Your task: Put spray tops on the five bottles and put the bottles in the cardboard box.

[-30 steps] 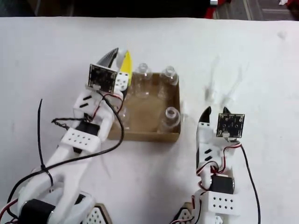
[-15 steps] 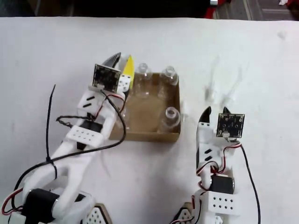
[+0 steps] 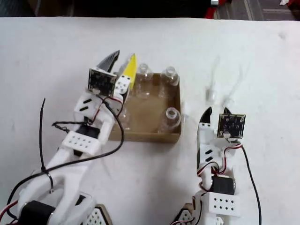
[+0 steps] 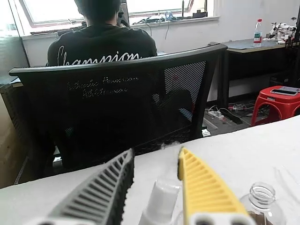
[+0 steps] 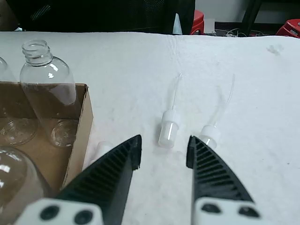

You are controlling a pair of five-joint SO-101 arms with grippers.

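The cardboard box (image 3: pixel 145 137) stands mid-table with clear bottles upright in it, their necks bare: two along the far wall (image 3: pixel 144 75) (image 3: pixel 169 75) and one at the near right (image 3: pixel 171 117). My left gripper (image 3: pixel 124 54) hovers over the box's far left corner, open, its black and yellow fingers apart. A white spray top (image 4: pixel 161 201) shows low between them, and I cannot tell whether they touch it. An open-necked bottle (image 4: pixel 262 199) stands beside it. Two loose spray tops (image 5: pixel 168 129) (image 5: pixel 208 133) lie on the table just beyond my open right gripper (image 5: pixel 164 140).
The box wall (image 5: pixel 82 126) is close on one side of my right gripper (image 3: pixel 217 110), with a small white piece (image 5: pixel 103 149) on the table against it. White table (image 3: pixel 262 61) stretches around. A black chair (image 4: pixel 117 103) stands beyond the far table edge.
The left arm swung a little right, then back left, and its fingers now stand wider apart. The right arm, the box and the loose spray tops have not moved.
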